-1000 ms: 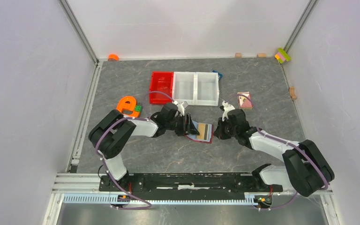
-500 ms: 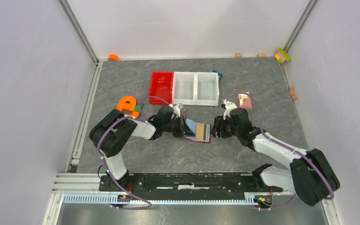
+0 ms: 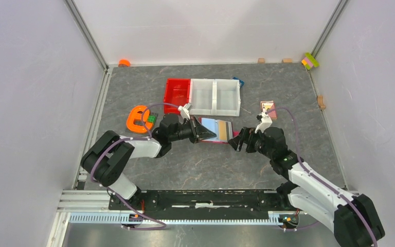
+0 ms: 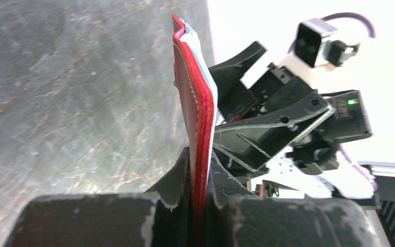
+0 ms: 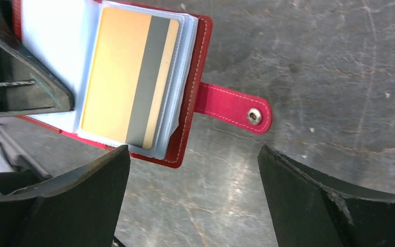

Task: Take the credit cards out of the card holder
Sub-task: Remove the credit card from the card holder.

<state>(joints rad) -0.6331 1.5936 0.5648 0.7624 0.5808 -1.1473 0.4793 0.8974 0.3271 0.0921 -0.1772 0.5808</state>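
My left gripper (image 3: 204, 134) (image 4: 199, 160) is shut on one edge of the dark red card holder (image 3: 217, 140) (image 4: 199, 103) (image 5: 191, 77), which is held open. Inside it, pale blue sleeves show, with a tan-orange credit card (image 3: 222, 131) (image 5: 115, 77) that has a grey stripe lying in the top sleeve. The snap tab (image 5: 232, 107) sticks out to the right. My right gripper (image 3: 236, 142) (image 5: 193, 152) stands wide open just right of the holder, with nothing between its fingers (image 5: 329, 200). No other credit cards show.
A red bin (image 3: 177, 95) and two white bins (image 3: 215, 96) stand behind the holder. An orange object (image 3: 138, 118) lies at the left. A pink-and-white patterned card (image 3: 268, 109) lies at the right. Small blocks (image 3: 310, 60) sit along the far edge.
My left gripper shut on the card holder and lifted it off the table. My right gripper opened wide and rose.
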